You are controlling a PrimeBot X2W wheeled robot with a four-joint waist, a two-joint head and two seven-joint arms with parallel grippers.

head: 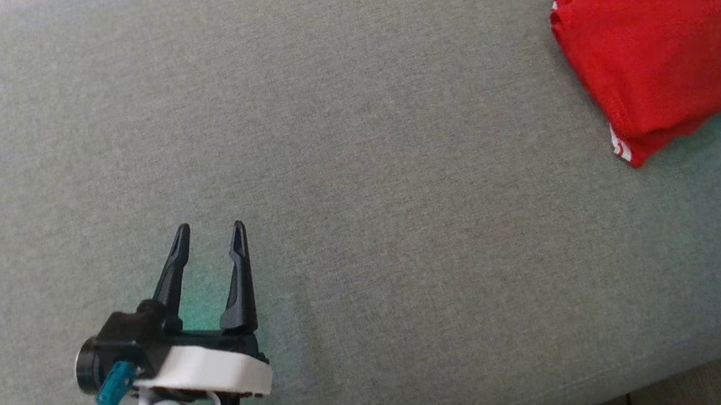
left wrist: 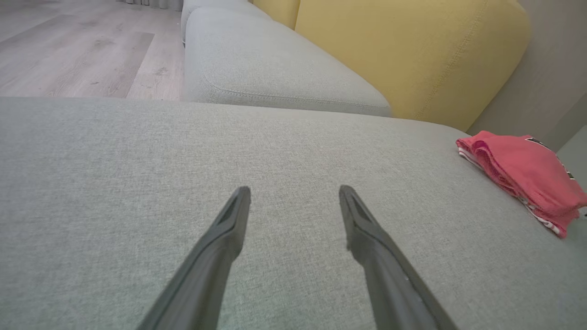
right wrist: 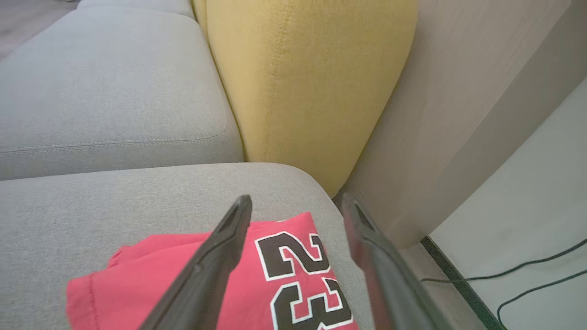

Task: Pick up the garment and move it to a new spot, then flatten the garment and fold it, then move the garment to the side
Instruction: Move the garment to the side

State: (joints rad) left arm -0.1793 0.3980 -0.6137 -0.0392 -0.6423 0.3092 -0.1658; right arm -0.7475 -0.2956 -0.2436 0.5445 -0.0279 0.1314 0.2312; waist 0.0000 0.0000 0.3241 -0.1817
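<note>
Gap between the long dark fingers of the left gripper (head: 211, 229), wide and empty, low over the near left of the grey seat cushion (head: 366, 261), tips aimed away from the robot. Bare fabric straight ahead of it. Well apart from the garment (head: 656, 48), which sits off to its right and farther back, at the cushion's far right end.

Same spread on the right gripper (right wrist: 297, 199): parted, clasping nothing, poised right above the garment, the black-and-white 23 between and under its tips. Probably clear of the cloth, though hard to judge from this angle.

Red jersey folded into a compact stack, layered edges facing left toward the open seat. Long axis uncertain, one end cut off at the picture's edge; visible folded side running near to far, slightly tilted.

Judged nearly finished: folded, and lying at the side. Nearer arm for any last nudge, plainly the right, needing only a short drop; from the left, a long reach across the whole seat.

Farther out, yellow back cushion (right wrist: 312, 82), pale wall panel (right wrist: 458, 114), cables (right wrist: 527, 275) on the floor: little room left for pushing farther right
</note>
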